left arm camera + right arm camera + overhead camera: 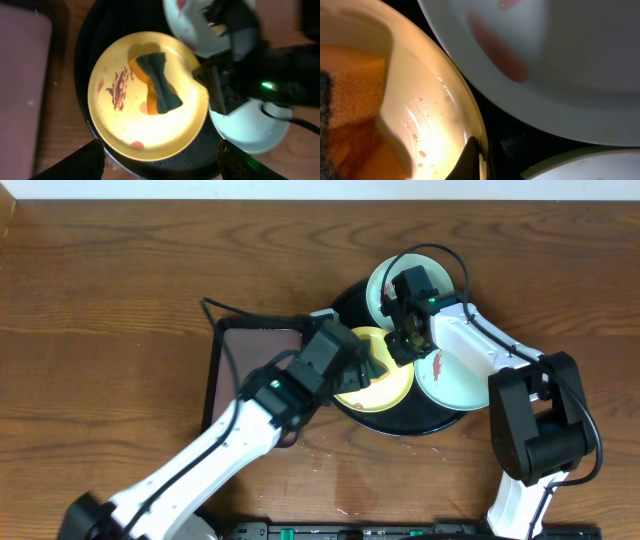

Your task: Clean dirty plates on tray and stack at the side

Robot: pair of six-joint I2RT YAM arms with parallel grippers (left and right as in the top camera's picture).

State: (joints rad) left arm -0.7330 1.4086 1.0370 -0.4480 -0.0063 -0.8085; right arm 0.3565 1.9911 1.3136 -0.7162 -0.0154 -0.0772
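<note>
yellow plate (pixel 125 120): on the tray (pixel 84 62), on its side nearest the maroon tray (pixel 20 75); red-brown smears (pixel 119 89) on it, so not clean
sponge (pixel 159 84): lies loose on the yellow plate; orange body, dark scourer face up
mint plates: one (pixel 385 280) at the tray's far edge, one (pixel 460 375) at its right edge; both show red smears
left gripper (pixel 160 150): open, fingers wide apart, above the yellow plate, holding nothing
right gripper (pixel 210 85): closed at the yellow plate's rim on the side toward the mint plates; looks like a pinch to steady it
plate handling: likely light, stiff and glossy, so it may skate on the shiny tray when scrubbed. Best hold is a pinch on the shallow rim, clear of the smears
sponge handling: soft and squashy, so grab it across the narrow waist
hidden: the overhead view has both arms over most of the yellow plate and the sponge
unclear: the right wrist view is very close and blurred, though it shows a fingertip on each side of the rim
can't tell: whether the mint plates overlap the yellow plate or just touch it
</note>
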